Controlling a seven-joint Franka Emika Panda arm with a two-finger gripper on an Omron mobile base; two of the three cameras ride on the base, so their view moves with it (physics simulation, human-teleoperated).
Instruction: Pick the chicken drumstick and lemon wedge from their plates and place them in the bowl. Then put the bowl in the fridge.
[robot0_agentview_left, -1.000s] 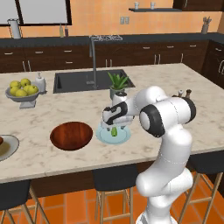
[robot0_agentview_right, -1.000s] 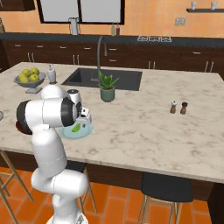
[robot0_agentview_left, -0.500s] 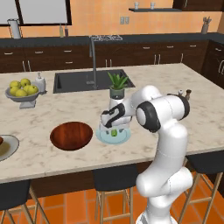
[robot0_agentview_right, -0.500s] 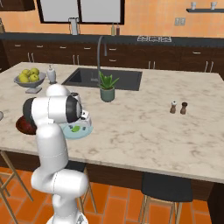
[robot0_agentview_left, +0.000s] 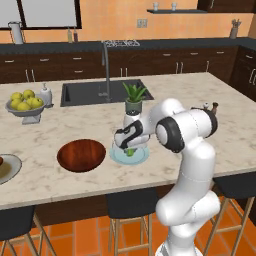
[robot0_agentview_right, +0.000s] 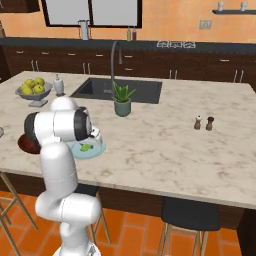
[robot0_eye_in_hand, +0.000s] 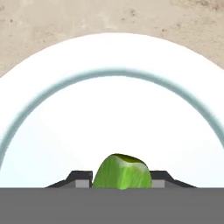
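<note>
The bowl (robot0_agentview_left: 81, 155) stood on the marble counter (robot0_agentview_left: 60, 125), left of the pale blue plate (robot0_agentview_left: 141, 157). On this plate I saw the lemon wedge (robot0_eye_in_hand: 121, 171). My gripper (robot0_eye_in_hand: 121, 180) was low over the plate, its two fingertips (robot0_eye_in_hand: 81, 178) close against both sides of the wedge, gripping it.

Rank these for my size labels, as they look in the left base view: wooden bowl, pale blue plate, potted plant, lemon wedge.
1. wooden bowl, widest.
2. pale blue plate, though the gripper covers part of it, so its lead over the plant is unsure.
3. potted plant, farther from the camera.
4. lemon wedge, clearly smallest.
</note>
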